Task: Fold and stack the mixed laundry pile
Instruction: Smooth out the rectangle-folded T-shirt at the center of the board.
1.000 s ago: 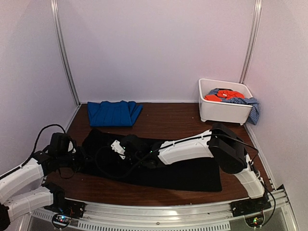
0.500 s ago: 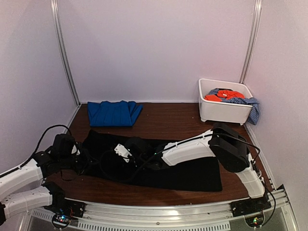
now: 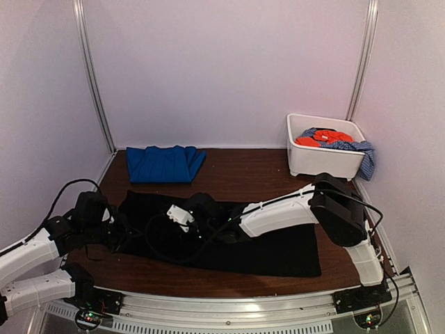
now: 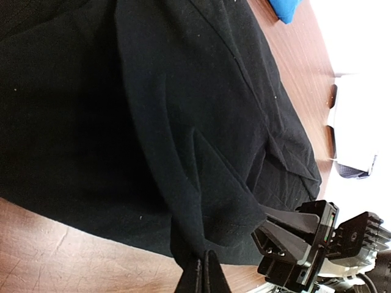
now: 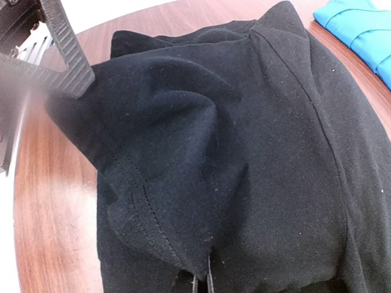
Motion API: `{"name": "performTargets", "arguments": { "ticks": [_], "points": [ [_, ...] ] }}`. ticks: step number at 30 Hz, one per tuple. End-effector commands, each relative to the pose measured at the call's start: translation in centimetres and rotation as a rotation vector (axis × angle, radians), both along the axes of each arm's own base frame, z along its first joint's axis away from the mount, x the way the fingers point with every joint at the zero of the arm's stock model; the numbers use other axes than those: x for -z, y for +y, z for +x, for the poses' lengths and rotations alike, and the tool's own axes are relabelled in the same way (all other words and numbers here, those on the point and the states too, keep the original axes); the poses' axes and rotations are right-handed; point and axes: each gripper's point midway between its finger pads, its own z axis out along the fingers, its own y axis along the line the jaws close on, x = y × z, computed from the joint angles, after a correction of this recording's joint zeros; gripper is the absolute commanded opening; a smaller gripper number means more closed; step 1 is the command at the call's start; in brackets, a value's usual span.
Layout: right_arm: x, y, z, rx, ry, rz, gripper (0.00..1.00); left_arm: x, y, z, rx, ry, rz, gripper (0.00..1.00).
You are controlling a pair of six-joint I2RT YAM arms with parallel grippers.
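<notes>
- Your left gripper [image 4: 203, 276] is clenched on the left edge of the black garment [image 3: 278, 250].
- The folded royal-blue garment [image 3: 165, 164] lies at the back left, apart from the black one.
- Your right gripper [image 5: 201, 282] pinches a raised fold of the black garment, which is spread mid-table.
- At the back right, the white tub [image 3: 324, 165] holds the orange-red garment [image 3: 325, 136]. The speckled garment [image 3: 361, 152] drapes over its rim.

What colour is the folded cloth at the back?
The folded cloth is bright blue, clearest in the top view.
</notes>
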Motion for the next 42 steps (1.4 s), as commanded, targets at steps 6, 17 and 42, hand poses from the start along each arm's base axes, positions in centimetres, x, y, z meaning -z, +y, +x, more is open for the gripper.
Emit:
{"name": "performTargets", "arguments": {
  "ticks": [6,17,42],
  "points": [
    [-1.4,-0.1,-0.9,-0.073,-0.019,0.027,0.03,0.4,-1.8,-1.4,0.035,0.084,0.001,0.00],
    [-0.7,-1.1,-0.9,-0.073,-0.013,0.007,0.10,0.6,-2.2,-1.1,-0.030,0.062,0.006,0.00],
    [-3.9,-5.6,-1.8,-0.057,-0.016,0.113,0.30,-1.9,-1.6,4.2,-0.114,-0.009,0.096,0.00]
  ]
}}
